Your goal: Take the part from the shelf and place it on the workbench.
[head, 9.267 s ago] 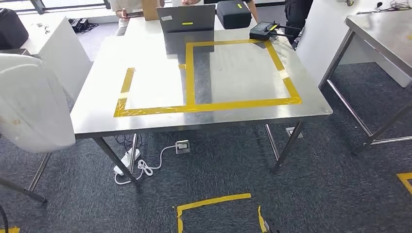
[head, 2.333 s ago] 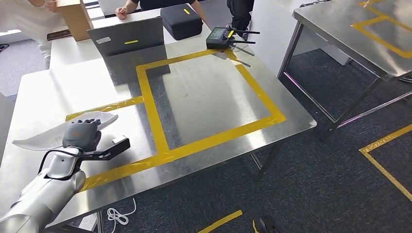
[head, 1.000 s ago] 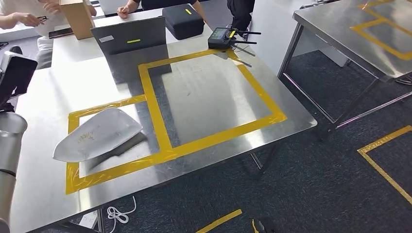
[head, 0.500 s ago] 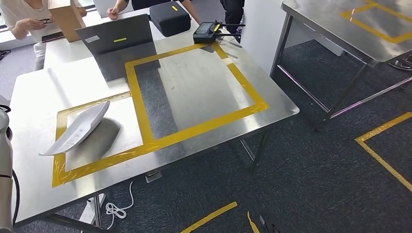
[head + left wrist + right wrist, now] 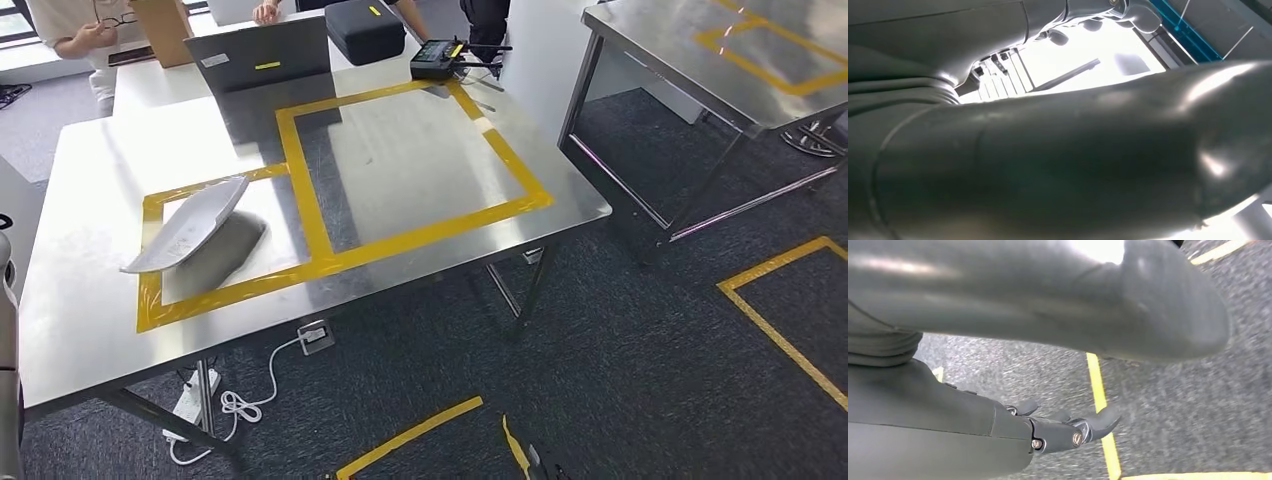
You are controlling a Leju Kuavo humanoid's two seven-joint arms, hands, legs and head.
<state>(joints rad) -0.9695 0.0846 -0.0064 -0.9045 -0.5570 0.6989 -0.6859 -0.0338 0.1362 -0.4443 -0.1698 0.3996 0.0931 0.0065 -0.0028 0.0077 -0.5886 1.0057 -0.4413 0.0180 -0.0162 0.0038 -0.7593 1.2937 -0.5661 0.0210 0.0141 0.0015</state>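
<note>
Where the bench (image 5: 90,330) carries its smaller taped box near the left edge, the part (image 5: 190,224) rests tilted inside it, apparently delivered. Left robot hand (image 5: 1073,165): fingers extended. Right robot hand (image 5: 1068,427): fingers apart, holding nothing, over floor.

The left hand (image 5: 1073,150) is in view, its fingers extended.

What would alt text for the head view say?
A pale curved part rests tilted inside the smaller yellow-taped box on a steel workbench. A laptop, black case and controller sit along its far edge, where people stand.
</note>
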